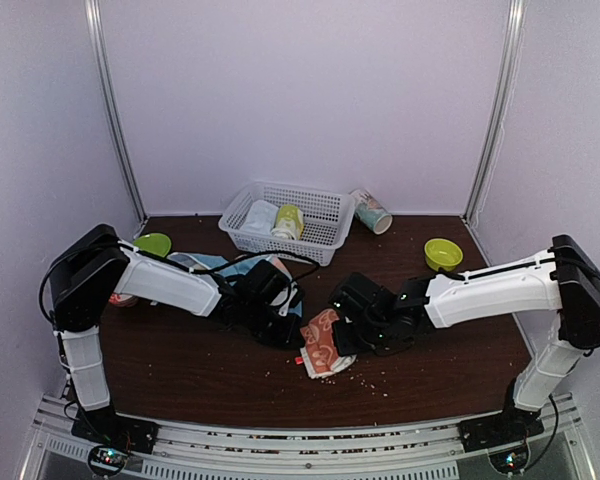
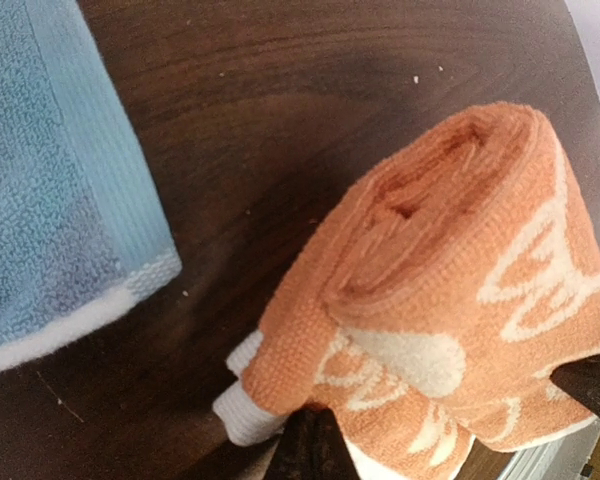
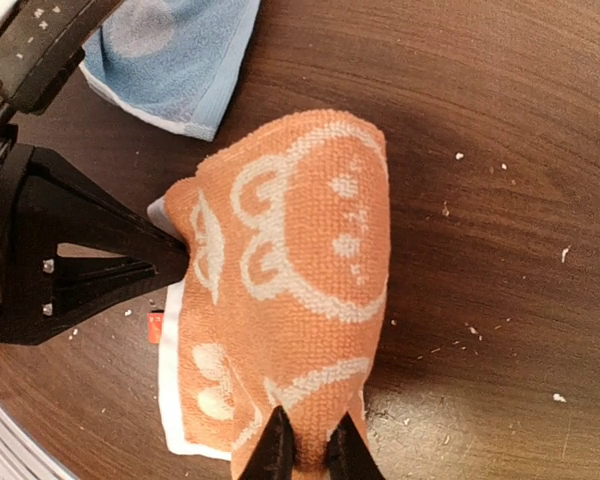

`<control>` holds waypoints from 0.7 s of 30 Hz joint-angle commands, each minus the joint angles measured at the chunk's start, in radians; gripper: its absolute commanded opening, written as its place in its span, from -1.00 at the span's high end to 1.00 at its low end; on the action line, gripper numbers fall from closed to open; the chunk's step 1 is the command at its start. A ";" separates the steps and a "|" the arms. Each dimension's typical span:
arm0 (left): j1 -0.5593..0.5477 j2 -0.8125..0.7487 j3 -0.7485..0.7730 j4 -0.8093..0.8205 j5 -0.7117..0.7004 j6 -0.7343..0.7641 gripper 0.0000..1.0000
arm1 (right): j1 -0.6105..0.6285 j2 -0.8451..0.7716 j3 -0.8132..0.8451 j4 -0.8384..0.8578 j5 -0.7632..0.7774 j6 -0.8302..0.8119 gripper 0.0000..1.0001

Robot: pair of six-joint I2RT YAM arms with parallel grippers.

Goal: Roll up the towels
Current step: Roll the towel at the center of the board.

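Left gripper (image 3: 178, 256): jaws fully closed, tips pinching the side edge of the peach-orange towel (image 3: 290, 260). Right gripper (image 3: 310, 445): jaws narrow, with a fold of the towel's rolled part between the tips. We cannot tell whether they actually bite or just bracket the cloth.

The towel sits mid-table (image 3: 500, 120) between the two grippers. It's partly rolled: the left wrist view shows a loose spiral at the open end, and a white-edged flap trails out under it. The light blue towel (image 2: 50, 200) lies flat just beside it on the left arm's side, not touching and unrolled.

Our read on the risks:
- The roll is loose. If the right jaws have no hold, only the left pinch at one edge keeps it together, so the cloth's own spring could unwind it.
- If the arms pull in opposite directions, the layers get tugged open instead of tightened.
- The left pinch is off-centre. Lifting from there would hang the roll by a corner and let it telescope.
- The trailing flap could fold under and make a lumpy roll.
- The blue towel is close enough that a sweep by the left arm could drag or bunch it.
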 commanded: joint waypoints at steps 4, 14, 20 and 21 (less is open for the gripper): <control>-0.009 0.012 0.006 0.035 0.007 -0.009 1.00 | 0.015 0.002 0.019 0.024 -0.013 -0.021 0.68; -0.012 0.006 0.004 0.035 0.006 -0.010 1.00 | 0.034 0.005 0.024 0.067 -0.054 -0.033 0.55; -0.013 0.006 0.005 0.034 0.005 -0.010 1.00 | 0.039 0.009 0.016 0.113 -0.096 -0.034 0.46; -0.013 0.005 0.004 0.033 0.004 -0.009 1.00 | 0.039 0.010 0.015 0.116 -0.100 -0.033 0.45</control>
